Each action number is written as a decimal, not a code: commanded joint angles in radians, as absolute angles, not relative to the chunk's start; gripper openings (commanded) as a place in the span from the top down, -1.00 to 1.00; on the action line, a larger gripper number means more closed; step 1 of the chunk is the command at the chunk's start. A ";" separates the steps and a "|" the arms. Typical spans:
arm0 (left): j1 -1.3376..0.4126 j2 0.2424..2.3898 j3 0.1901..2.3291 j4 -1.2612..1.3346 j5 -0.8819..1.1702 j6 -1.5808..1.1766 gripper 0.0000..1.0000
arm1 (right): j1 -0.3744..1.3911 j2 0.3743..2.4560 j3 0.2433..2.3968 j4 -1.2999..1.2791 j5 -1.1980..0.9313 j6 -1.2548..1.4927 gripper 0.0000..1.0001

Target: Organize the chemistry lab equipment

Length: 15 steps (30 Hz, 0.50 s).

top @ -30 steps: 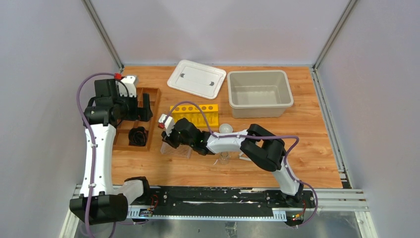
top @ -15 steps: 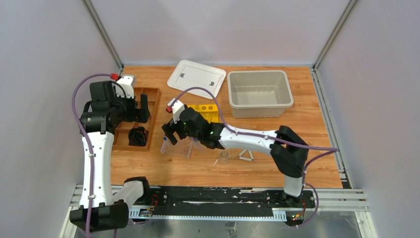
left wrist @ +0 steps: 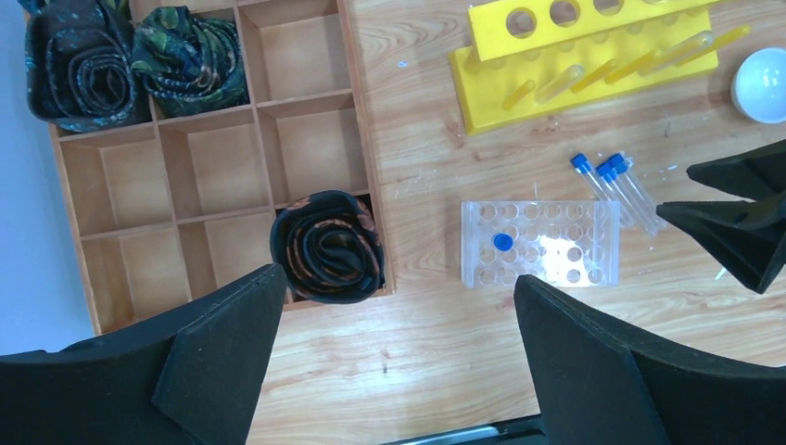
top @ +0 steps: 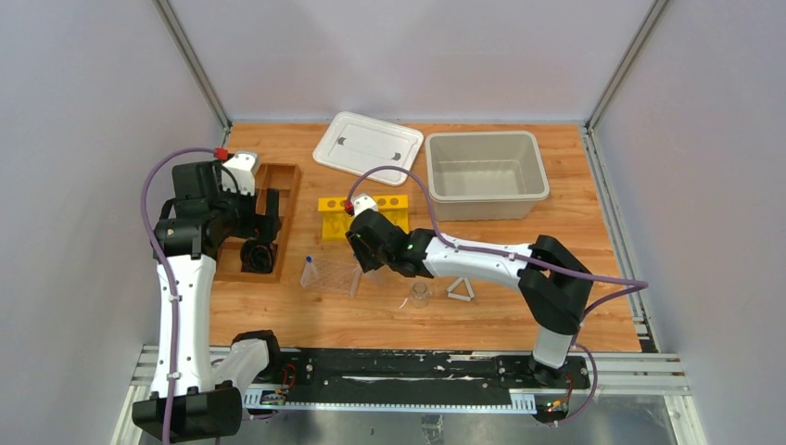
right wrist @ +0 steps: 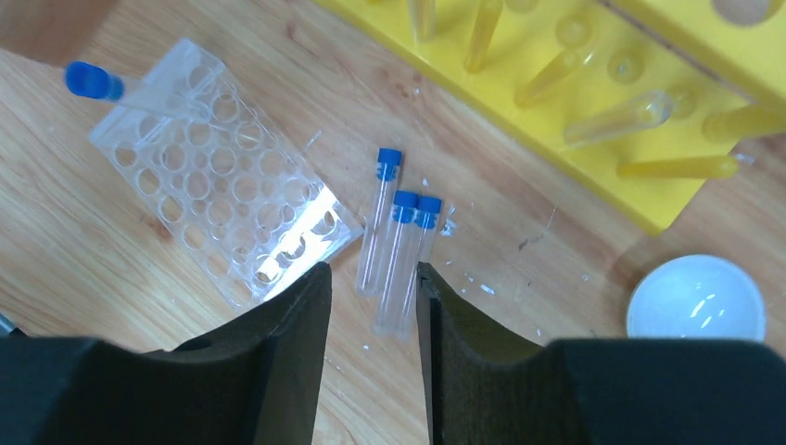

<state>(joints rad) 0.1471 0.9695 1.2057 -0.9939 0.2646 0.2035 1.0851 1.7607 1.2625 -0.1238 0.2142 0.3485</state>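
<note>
My right pincer [right wrist: 371, 278], partly open and empty, hangs just below three loose blue-capped tubes [right wrist: 400, 260] at frame centre, their long axes running top-to-bottom toward my gap, the clear rack [right wrist: 222, 176] upper left.

Clear rack [right wrist: 222, 199] holding one blue-capped tube [right wrist: 100, 83], three loose tubes [right wrist: 397, 260] beside

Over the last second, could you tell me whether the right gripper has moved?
Yes: the right gripper has shifted rightward off the clear rack, and now sits before the yellow rack's middle.

Loose tubes [right wrist: 405, 260] between rack [right wrist: 213, 185], yellow stand [right wrist: 575, 162]
</note>
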 commanded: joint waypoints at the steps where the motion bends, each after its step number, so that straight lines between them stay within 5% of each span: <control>1: 0.153 0.955 1.212 -1.008 0.221 0.251 -1.00 | 1.066 1.797 1.255 -0.176 0.231 0.393 0.23; 9: 0.153 0.969 1.283 -1.041 0.327 0.132 -1.00 | 1.026 1.841 1.242 -0.181 0.197 0.378 0.39; 15: 0.153 0.989 1.338 -1.043 0.307 0.187 -1.00 | 1.009 1.869 1.246 -0.184 0.166 0.351 0.26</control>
<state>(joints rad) 0.1474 0.9817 1.2888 -1.0424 0.3042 0.1608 1.0245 1.8439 1.2568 -0.1581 0.1852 0.3721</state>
